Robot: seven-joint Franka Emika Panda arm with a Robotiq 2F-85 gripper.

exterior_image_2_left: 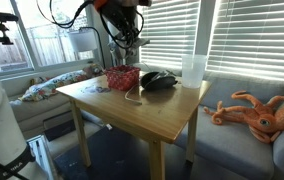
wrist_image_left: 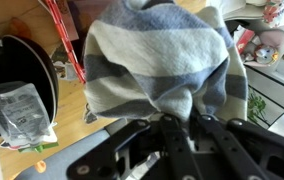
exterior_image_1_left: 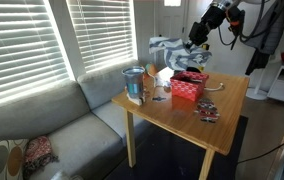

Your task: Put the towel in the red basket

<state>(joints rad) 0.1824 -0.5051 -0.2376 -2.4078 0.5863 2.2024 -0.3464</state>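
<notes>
The towel (wrist_image_left: pixel 162 60) is striped blue, grey and white. It hangs bunched from my gripper (wrist_image_left: pixel 180 122), whose fingers are shut on its fabric. In an exterior view the towel (exterior_image_1_left: pixel 170 48) hangs in the air over the table, above and slightly left of the red basket (exterior_image_1_left: pixel 189 88), with the gripper (exterior_image_1_left: pixel 193 44) beside it. In both exterior views the red basket (exterior_image_2_left: pixel 122 78) stands on the wooden table (exterior_image_2_left: pixel 152 112), and the gripper (exterior_image_2_left: pixel 125 42) is above it. In the wrist view the towel hides most of the basket; only red wire (wrist_image_left: pixel 56 28) shows.
A black bowl-like object (wrist_image_left: pixel 17 65) and a clear plastic bag (wrist_image_left: pixel 17 115) lie beside the basket. A cup (exterior_image_1_left: pixel 134 85) and small items (exterior_image_1_left: pixel 208 112) stand on the table. A tall white cup (exterior_image_2_left: pixel 193 70) stands near an edge. A sofa (exterior_image_1_left: pixel 72 120) holds an orange octopus toy (exterior_image_2_left: pixel 257 110).
</notes>
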